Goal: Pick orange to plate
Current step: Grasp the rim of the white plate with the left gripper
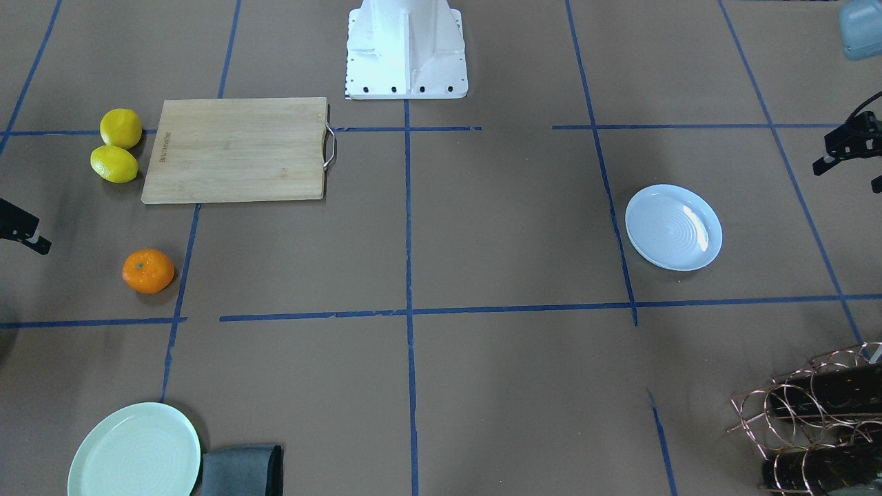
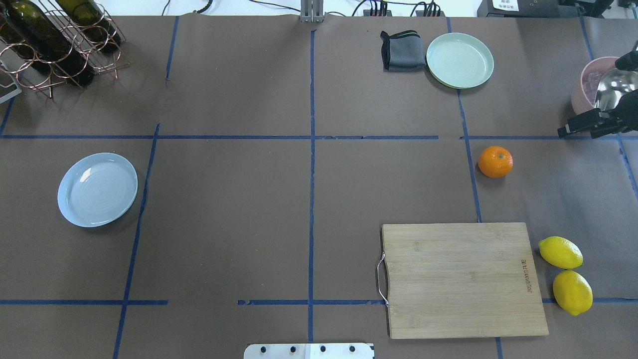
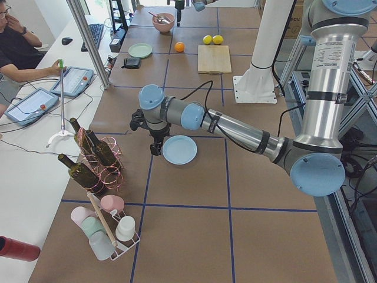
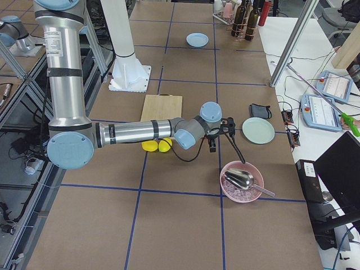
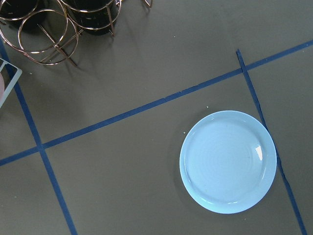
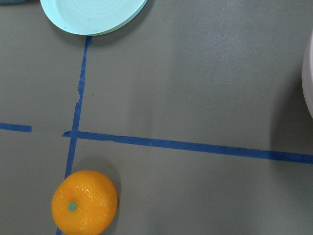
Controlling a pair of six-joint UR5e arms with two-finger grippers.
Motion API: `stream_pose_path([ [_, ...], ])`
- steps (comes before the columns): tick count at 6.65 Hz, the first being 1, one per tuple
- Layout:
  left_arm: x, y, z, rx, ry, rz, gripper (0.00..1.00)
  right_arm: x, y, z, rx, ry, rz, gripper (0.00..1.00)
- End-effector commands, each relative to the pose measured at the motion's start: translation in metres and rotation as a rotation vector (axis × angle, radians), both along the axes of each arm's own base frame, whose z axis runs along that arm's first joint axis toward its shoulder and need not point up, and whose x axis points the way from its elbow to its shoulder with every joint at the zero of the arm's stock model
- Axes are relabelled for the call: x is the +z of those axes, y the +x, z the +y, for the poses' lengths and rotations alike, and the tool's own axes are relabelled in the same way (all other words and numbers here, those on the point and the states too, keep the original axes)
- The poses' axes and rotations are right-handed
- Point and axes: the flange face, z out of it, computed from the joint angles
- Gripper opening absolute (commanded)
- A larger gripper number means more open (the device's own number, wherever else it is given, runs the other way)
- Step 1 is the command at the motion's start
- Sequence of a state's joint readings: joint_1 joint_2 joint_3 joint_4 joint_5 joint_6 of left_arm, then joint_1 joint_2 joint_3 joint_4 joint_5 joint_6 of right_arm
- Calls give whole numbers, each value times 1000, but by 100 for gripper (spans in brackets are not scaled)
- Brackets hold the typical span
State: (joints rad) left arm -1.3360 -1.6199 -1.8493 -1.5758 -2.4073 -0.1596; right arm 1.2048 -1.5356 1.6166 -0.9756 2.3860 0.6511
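bright, even light falls from overhead. a soft short shadow hugs the orange [image 1: 148, 271], a white glare streak glints on the plate [image 1: 673, 226], and every view stays sharp.

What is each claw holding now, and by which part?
Nothing is held. The orange lies free on the table, apart from the right claw, and the left claw carries nothing visible.

A green dot is seen on the round bright-orange fruit [image 2: 495, 161], faint concentric rings on the glossy pale-blue plate [image 2: 97, 189], blue tape lines [image 2: 311, 174] across the brown table [image 2: 224, 209].
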Motion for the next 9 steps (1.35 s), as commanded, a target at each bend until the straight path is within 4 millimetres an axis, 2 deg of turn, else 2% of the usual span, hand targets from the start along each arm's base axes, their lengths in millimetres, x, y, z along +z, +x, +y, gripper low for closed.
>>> stream_pose_path([
  [1, 41, 63, 6, -87, -56, 4, 100, 1, 1, 2, 2, -1, 3, 100],
  [2, 68, 95, 9, -93, -87, 7, 100, 1, 1, 2, 1, 0, 3, 100],
  [3, 100, 101, 9, -81, -82, 17, 99, -2, 0, 1, -6, 1, -7, 100],
  [4, 116, 110, 13, -62, -82, 23, 98, -9, 2, 1, -3, 9, -12, 100],
  [5, 121, 121, 17, -41, -88, 18, 97, -14, 26, -4, 35, 17, -18, 100],
  [6, 126, 133, 22, -16, -91, 15, 95, -17, 38, -5, 39, 14, -42, 100],
  [9, 126, 164, 31, 44, -78, 21, 89, -13, 39, -4, 40, 10, -38, 100],
])
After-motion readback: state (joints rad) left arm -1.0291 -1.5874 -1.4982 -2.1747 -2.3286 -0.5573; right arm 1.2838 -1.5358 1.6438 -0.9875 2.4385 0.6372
